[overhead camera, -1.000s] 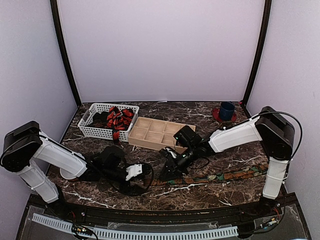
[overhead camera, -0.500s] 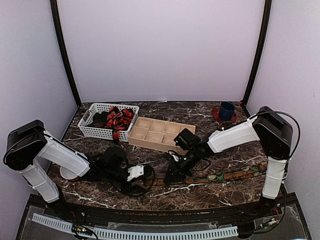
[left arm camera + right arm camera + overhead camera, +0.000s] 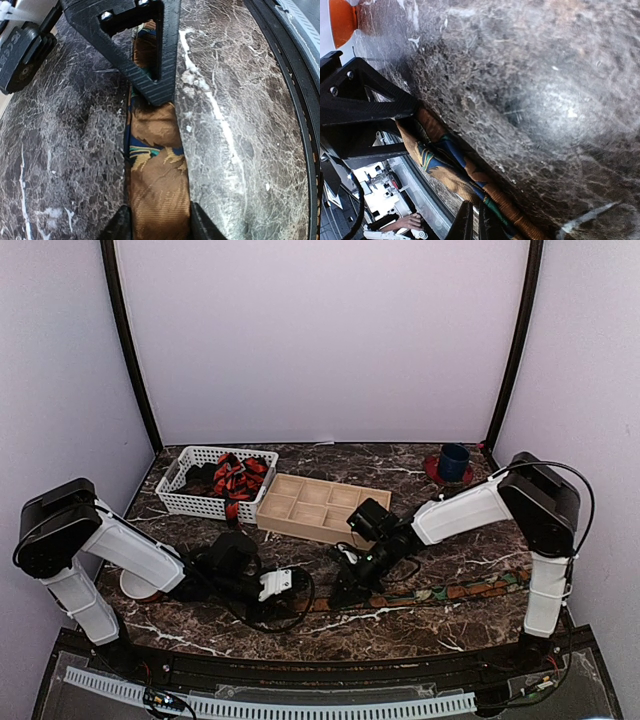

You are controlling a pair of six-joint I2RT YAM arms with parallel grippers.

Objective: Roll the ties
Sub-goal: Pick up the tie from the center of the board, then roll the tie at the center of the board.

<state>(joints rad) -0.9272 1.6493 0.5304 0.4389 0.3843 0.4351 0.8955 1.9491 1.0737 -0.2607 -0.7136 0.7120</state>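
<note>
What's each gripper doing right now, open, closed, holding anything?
Left gripper: closed on the brown-orange tie.
Right gripper: fingers nearly together, apparently pinching the same tie.

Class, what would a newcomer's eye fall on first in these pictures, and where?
A brown-orange tie lies stretched along the table's near right, the left gripper and right gripper at its left end. At the back left, a white basket holds red-and-black ties, beside a wooden compartment tray.
</note>
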